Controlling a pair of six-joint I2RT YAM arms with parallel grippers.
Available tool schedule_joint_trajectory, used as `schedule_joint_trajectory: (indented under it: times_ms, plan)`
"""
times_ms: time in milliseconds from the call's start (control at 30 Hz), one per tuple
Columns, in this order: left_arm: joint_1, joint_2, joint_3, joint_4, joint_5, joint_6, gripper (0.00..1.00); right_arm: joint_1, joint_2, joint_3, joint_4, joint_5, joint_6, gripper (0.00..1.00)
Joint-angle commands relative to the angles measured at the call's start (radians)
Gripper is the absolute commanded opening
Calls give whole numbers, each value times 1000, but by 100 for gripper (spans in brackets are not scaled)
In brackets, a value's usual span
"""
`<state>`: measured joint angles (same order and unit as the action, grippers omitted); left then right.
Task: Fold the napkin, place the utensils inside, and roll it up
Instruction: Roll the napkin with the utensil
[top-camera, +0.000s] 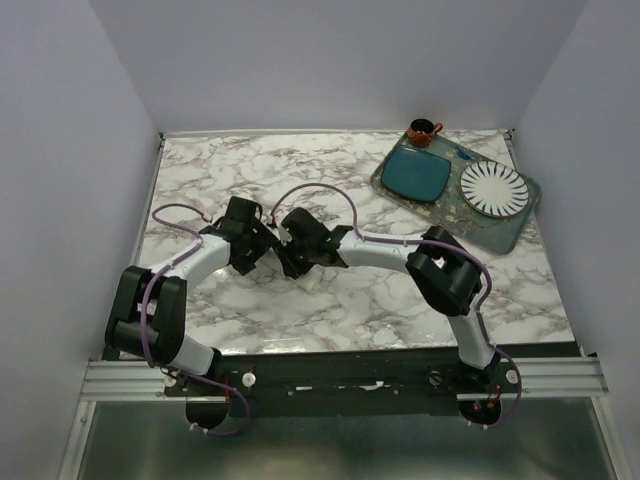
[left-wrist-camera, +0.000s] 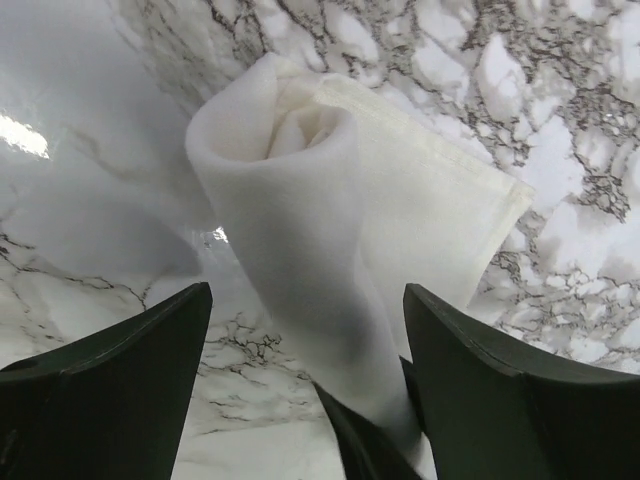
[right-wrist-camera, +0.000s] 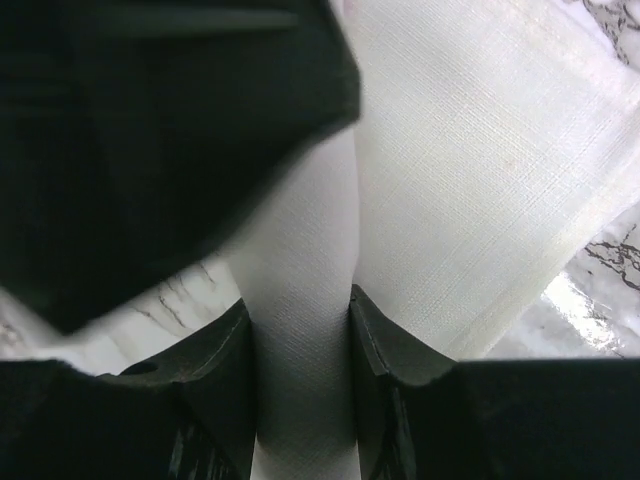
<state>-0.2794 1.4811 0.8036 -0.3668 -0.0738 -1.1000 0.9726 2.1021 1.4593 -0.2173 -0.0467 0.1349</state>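
Observation:
The cream napkin (left-wrist-camera: 330, 210) is rolled into a loose tube with a flat flap lying on the marble to its right. In the right wrist view the napkin roll (right-wrist-camera: 300, 300) is between my right gripper's (right-wrist-camera: 300, 345) fingers, but that gripper is not yet shut on it. My left gripper (left-wrist-camera: 305, 330) is open, its fingers standing wide on either side of the roll without touching it. In the top view the left gripper (top-camera: 262, 246) and right gripper (top-camera: 292, 248) meet at the table's middle and hide the napkin. The spoon is not visible in any view.
A grey-green tray (top-camera: 522, 222) sits at the back right, holding a teal square plate (top-camera: 418, 173) and a white ribbed round plate (top-camera: 493, 188). A small brown cup (top-camera: 422, 131) stands at the tray's far corner. The marble tabletop (top-camera: 330, 310) surrounds the arms.

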Motion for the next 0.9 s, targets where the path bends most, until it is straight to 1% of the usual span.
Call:
schedule_joint_trajectory:
  times_ms: [0,33,100,133,200,233,300,333,433,467,667,767,800,867]
  plan:
    - [13,-99,-17,16,-26,112,88,-110,47,3,-28,-393,152,43]
    - [13,-113,-24,16,-24,118,88,-151,79,7,-27,-512,175,43]
    - [14,-154,-49,31,5,126,88,-187,117,31,-27,-634,241,43]
    - [13,-165,-58,64,14,124,88,-213,140,39,-25,-727,265,43]
    - [13,-171,-72,89,37,108,87,-235,197,65,-14,-812,333,43]
    - [13,-165,-73,135,72,106,87,-251,213,70,-7,-868,353,45]
    - [13,-125,-61,150,98,98,85,-265,245,76,28,-918,414,45]
    - [13,-111,-58,175,121,95,84,-276,249,69,47,-930,433,46]
    - [13,-62,-52,207,131,81,83,-296,262,50,97,-966,489,47]
    - [13,-53,-47,206,109,80,83,-295,259,46,101,-960,488,47]
    - [13,33,-18,227,85,69,82,-298,251,49,102,-950,485,48]
    - [13,65,-9,239,81,74,76,-299,254,52,99,-956,477,50]
    - [14,77,-6,238,59,77,71,-298,253,52,99,-958,473,51]
    - [14,85,-7,226,46,71,68,-299,239,52,95,-946,450,56]
